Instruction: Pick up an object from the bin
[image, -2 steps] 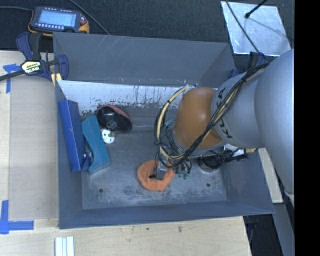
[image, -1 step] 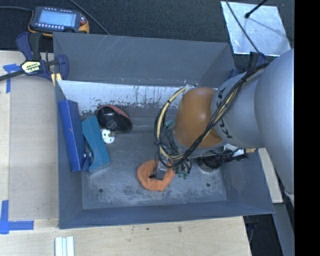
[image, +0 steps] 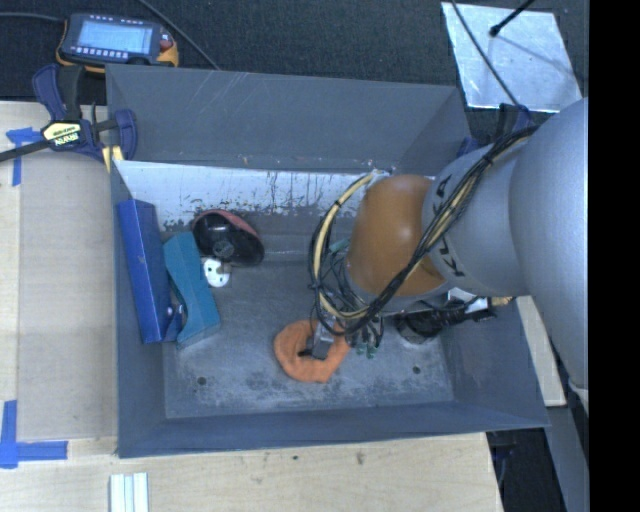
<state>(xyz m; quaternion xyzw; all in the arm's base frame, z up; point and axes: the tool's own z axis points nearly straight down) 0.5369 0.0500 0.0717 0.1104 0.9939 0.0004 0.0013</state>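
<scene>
Down near the 6 o'clock edge of the bin (image: 300, 120) floor, the gripper (image: 322, 346) rests on a floppy orange lump (image: 298, 358), touching its top. I cannot tell whether it is wide, narrow or clamped on the lump. At 9 o'clock a flat blue box (image: 138, 270) leans against the wall, with a teal block (image: 190, 290) just beside it. Toward 10 o'clock lie a black round thing (image: 225, 238) and a small white piece (image: 213, 272).

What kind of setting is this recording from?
Likely a robotics lab bin-picking cell: a grey metal bin, the arm's end effector low over an orange lump, and a handheld control unit behind it.
</scene>
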